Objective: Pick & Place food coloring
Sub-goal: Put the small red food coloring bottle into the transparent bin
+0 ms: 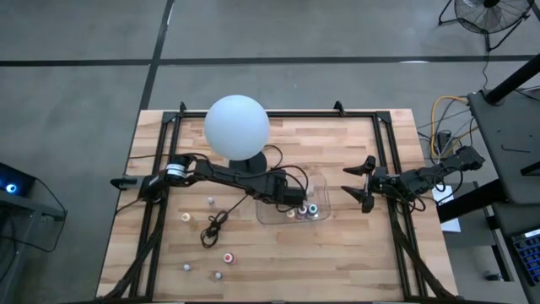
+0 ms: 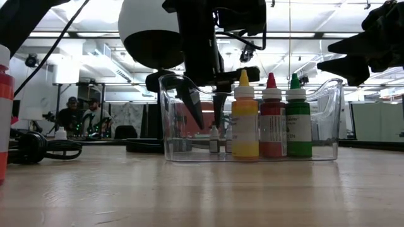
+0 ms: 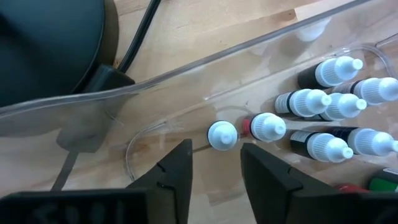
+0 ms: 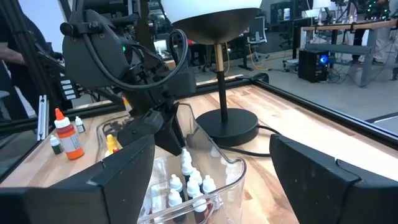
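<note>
Inside the clear plastic tray (image 1: 265,214) (image 3: 186,70), my left gripper (image 3: 217,163) (image 1: 299,199) slants down, open. Just past its fingertips a tiny white-capped food coloring bottle (image 3: 222,134) stands upright on the tray floor, and I see no finger touching it. Several more small white-capped bottles (image 3: 323,102) stand in a cluster beside it. Taller yellow (image 2: 245,120), red (image 2: 272,120) and green (image 2: 298,120) bottles stand in the tray too. My right gripper (image 1: 363,182) (image 4: 211,180) waits level and open at the table's right.
A white globe lamp (image 1: 237,125) with a dark base (image 1: 257,162) stands just behind the tray, and its cable (image 1: 215,226) loops to the left. Several small bottles (image 1: 210,201) (image 1: 228,257) lie scattered over the table's left half. An orange bottle (image 4: 66,135) stands there too.
</note>
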